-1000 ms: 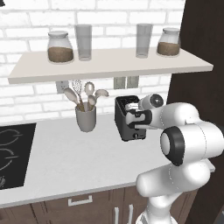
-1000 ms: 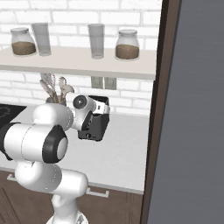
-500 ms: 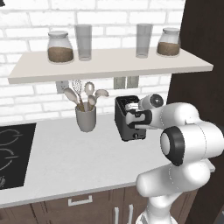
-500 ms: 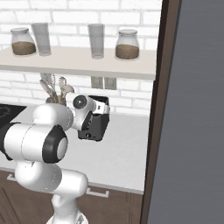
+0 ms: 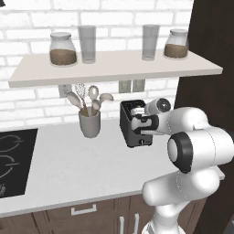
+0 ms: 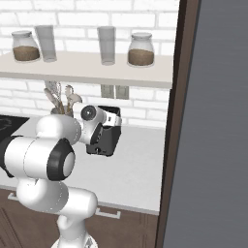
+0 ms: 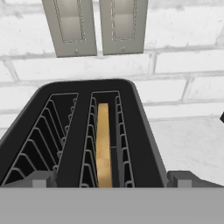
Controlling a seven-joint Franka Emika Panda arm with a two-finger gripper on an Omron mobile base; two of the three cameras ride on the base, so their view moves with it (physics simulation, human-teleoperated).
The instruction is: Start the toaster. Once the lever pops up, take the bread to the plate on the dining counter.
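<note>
Nothing has shifted in the last second — your claw hangs fully open, empty, over the toaster on the counter. The bread sits in its right slot; lever not yet pressed, by my judgement.

Brightness: bright, even, flat rendered light across all three views.
Shadows: soft dim band on the brick wall just under the shelf; faint shade on the counter beside the toaster.
Glare: none; white arm shows smooth shading.
Sharpness: crisp, slightly jagged edges.
Dark spots: toaster slots.
</note>
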